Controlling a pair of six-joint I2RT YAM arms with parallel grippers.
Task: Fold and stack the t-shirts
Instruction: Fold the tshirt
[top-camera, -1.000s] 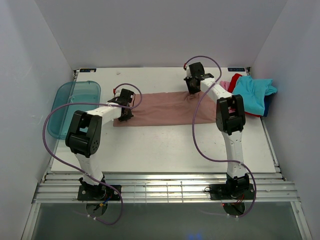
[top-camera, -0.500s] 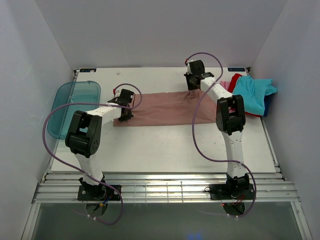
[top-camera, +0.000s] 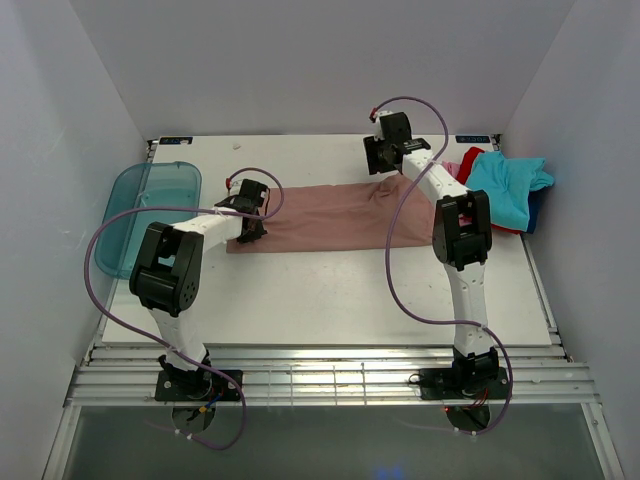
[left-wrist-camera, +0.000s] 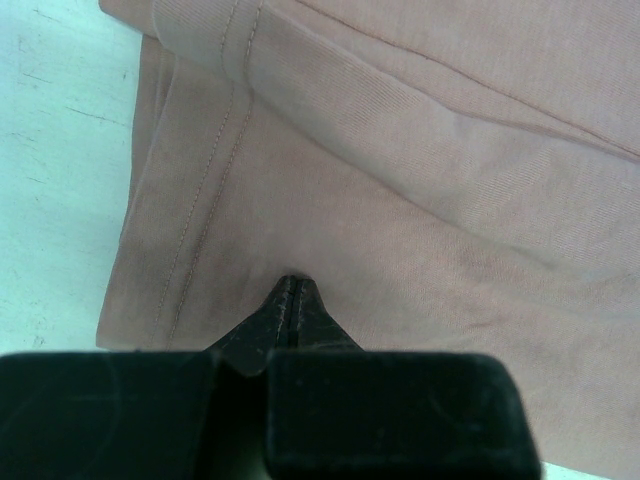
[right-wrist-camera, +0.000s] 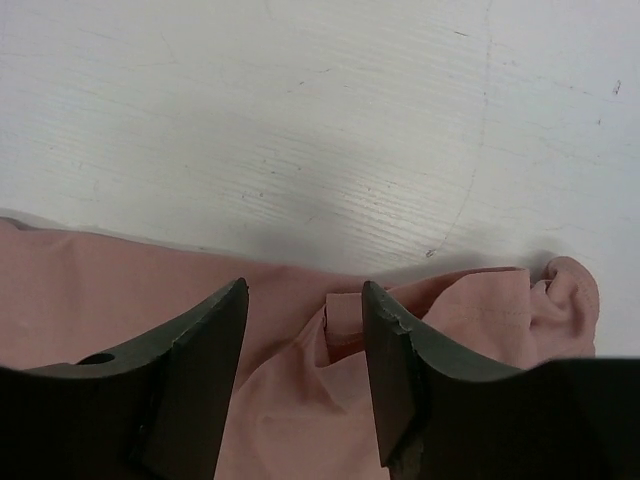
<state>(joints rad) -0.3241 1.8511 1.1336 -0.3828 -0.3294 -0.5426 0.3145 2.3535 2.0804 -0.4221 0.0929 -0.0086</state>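
Table (top-camera: 320, 290): white, bearing all items below.

Left claw (left-wrist-camera: 290, 292): jaws pressed together, tips set on the left end of the pink shirt near its stitched hem; no cloth is seen pinched between them. No shift from a second ago is noted.

Pink shirt (top-camera: 330, 215): laid out as a long flat band across the middle of the table; its far right corner is bunched and wrinkled.

Tray (top-camera: 165, 190): teal plastic, at the left edge of the table, well apart from the shirt; nothing is seen in it.

Right claw (right-wrist-camera: 303, 290): jaws apart, nothing held, hanging over the bunched corner. Over the last second it has been drawn up and away from the far edge of the shirt. The corner is judged free, still to be gripped for this fold.

Pile at far right: turquoise shirt (top-camera: 505, 185) on top, red shirt (top-camera: 468, 160) and dark blue shirt (top-camera: 537, 210) showing beneath; all unfolded, none yet stacked.
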